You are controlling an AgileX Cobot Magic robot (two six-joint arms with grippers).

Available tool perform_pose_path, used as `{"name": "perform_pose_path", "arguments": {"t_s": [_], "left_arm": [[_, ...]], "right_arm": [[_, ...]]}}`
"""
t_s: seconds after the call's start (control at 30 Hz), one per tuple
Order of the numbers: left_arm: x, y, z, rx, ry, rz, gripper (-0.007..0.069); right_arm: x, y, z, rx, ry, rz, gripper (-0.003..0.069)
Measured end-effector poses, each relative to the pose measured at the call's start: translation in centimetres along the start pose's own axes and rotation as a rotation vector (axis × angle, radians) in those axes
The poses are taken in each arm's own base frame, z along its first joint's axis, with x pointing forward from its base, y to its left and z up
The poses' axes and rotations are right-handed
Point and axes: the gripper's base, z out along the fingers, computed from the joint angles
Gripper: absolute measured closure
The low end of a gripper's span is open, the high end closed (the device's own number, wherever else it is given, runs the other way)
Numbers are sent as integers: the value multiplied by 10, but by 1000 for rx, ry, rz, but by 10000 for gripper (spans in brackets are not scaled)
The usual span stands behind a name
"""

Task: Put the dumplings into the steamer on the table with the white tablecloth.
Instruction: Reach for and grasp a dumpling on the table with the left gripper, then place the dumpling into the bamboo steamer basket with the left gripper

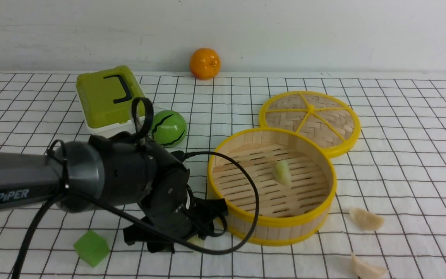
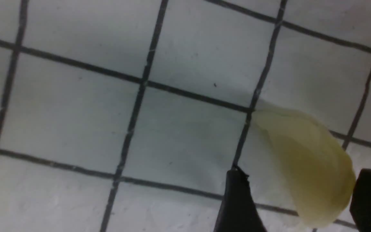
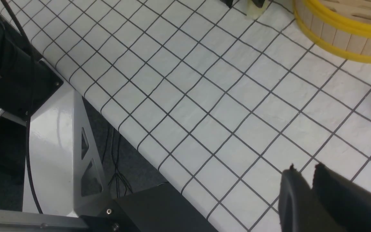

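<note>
Left gripper [image 2: 301, 196] right in front of us, down on the white tablecloth [image 2: 76, 103] just beside the steamer [image 1: 273, 224], jaws wide astride a pale dumpling [image 2: 304, 154] without pinching it, so we're at the pick and next need a squeeze and a lift over the rim, while the right gripper [image 3: 304, 175] hangs nearly closed and empty.

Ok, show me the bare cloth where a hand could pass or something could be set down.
Free: the wide stretch right of the lid and steamer, beyond the two cream dumplings; also between the orange and lid. Crowded: the steamer's near-left side, where the left tool, another dumpling and green cube sit.
</note>
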Motion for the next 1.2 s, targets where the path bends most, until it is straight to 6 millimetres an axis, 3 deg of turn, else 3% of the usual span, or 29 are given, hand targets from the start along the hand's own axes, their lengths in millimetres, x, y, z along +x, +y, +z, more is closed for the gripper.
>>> {"name": "perform_pose_path", "arguments": {"t_s": [0.13,0.23,0.47,0.63,0.73,0.83,0.9,0.97,1.0,1.03,1.07,1.2], "left_arm": [[0,0,3,3,0,0,267],[0,0,4,3,1,6,395],[-6,-6,-7,-28,12,139,406],[-31,-38,-68,67,-87,275,433],[-46,-67,-110,175,-181,340,433],[-56,-86,-124,230,-201,362,433],[-59,-92,-124,241,-197,370,433],[-62,-101,-112,234,-166,385,433],[-62,-106,-92,215,-125,391,433],[-62,-107,-89,212,-122,393,433],[-60,-111,-63,189,-78,397,435],[-56,-114,-25,158,-39,403,435]], "right_arm": [[0,0,0,1,0,-5,576],[0,0,0,2,1,-12,575],[0,0,0,3,1,-17,571],[0,0,0,3,1,-20,571],[0,-1,0,12,1,-24,571],[0,-2,0,19,3,-26,571],[0,-2,0,21,4,-27,571],[0,-2,0,25,6,-28,571],[1,-3,0,33,9,-32,571],[1,-3,0,35,10,-33,571],[1,-4,0,42,13,-35,570],[1,-5,0,53,17,-41,569]]}}
